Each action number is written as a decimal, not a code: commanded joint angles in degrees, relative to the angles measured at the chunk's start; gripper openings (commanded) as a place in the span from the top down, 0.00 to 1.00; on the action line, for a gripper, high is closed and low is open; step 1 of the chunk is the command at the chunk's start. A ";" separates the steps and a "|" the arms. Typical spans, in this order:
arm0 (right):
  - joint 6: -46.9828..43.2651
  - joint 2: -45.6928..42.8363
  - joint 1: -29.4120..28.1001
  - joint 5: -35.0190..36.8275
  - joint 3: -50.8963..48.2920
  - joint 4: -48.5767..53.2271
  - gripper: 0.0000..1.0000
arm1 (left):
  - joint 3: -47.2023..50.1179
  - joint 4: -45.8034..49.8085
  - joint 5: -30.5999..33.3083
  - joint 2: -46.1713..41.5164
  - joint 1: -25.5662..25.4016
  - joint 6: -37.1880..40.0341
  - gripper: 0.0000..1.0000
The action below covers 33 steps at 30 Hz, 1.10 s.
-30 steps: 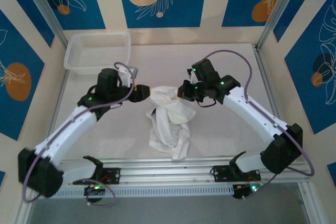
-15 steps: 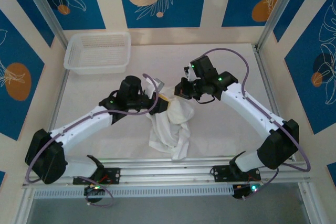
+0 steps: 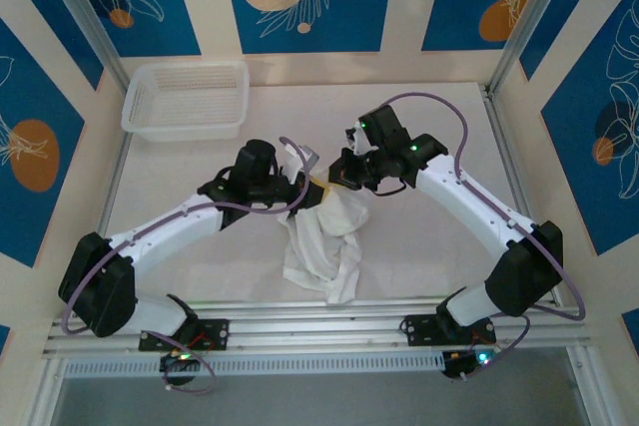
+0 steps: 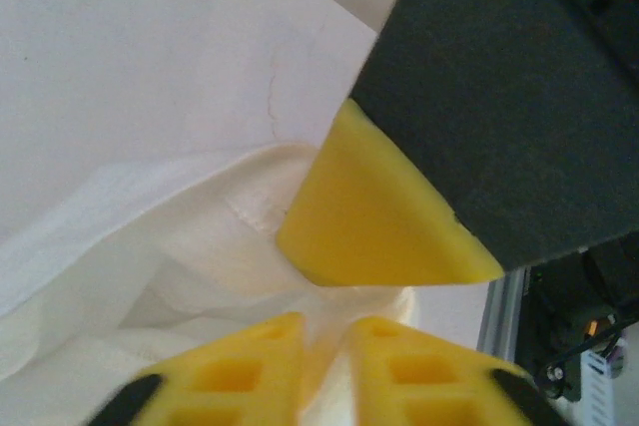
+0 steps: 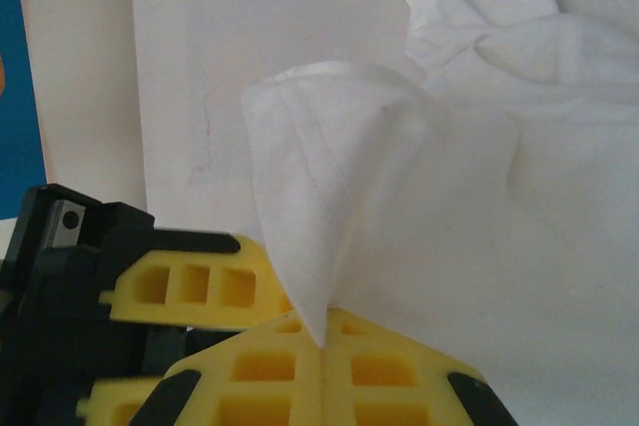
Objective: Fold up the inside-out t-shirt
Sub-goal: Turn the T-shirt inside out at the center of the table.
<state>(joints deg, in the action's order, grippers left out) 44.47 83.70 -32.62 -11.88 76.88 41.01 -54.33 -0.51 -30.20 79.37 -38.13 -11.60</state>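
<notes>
The crumpled white inside-out t-shirt (image 3: 321, 241) lies mid-bench (image 3: 419, 251), its top lifted between both arms. The left fingers (image 4: 245, 361) pinch its edge, and the right fingers (image 5: 394, 371) clamp a fold. A mesh basket (image 3: 187, 97) sits at the far left corner.

T-shirt (image 3: 324, 236) plain white; basket (image 3: 185, 97) white mesh; claw fingers (image 5: 321, 391) yellow; walls (image 3: 339, 17) blue, orange discs, white leaf outlines.
</notes>
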 commanded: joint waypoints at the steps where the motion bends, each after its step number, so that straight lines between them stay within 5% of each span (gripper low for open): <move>1: -0.27 0.02 -0.12 -0.85 1.89 1.98 0.89 | -1.84 -1.38 -0.17 -0.13 -0.16 0.83 1.00; 8: -3.04 -6.92 1.42 0.85 -3.80 -1.28 0.64 | -0.42 -1.68 0.40 -2.75 0.16 -1.59 1.00; 15: -11.03 -21.75 0.43 3.93 -22.39 -20.08 0.42 | 2.42 -3.06 1.67 -5.77 1.24 -4.45 1.00; 21: -20.27 -21.05 -3.21 4.68 -30.80 -31.25 0.32 | 3.66 -4.02 0.82 -7.40 2.44 -6.41 1.00; 25: -22.55 -17.41 -4.10 5.36 -31.86 -33.28 0.37 | 4.20 -3.38 2.24 -8.27 3.18 -6.99 1.00; 29: -23.08 -16.66 -4.29 9.60 -32.08 -30.35 0.62 | 4.57 0.68 8.95 -8.71 4.90 -9.20 1.00; 33: -24.66 -19.21 -4.42 10.39 -36.32 -31.67 0.78 | 8.15 -4.14 5.59 -9.53 9.52 -14.88 1.00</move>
<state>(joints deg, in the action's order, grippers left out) 22.44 66.46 -36.56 -3.29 43.09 10.37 -48.77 -2.44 -24.18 71.05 -31.59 -21.56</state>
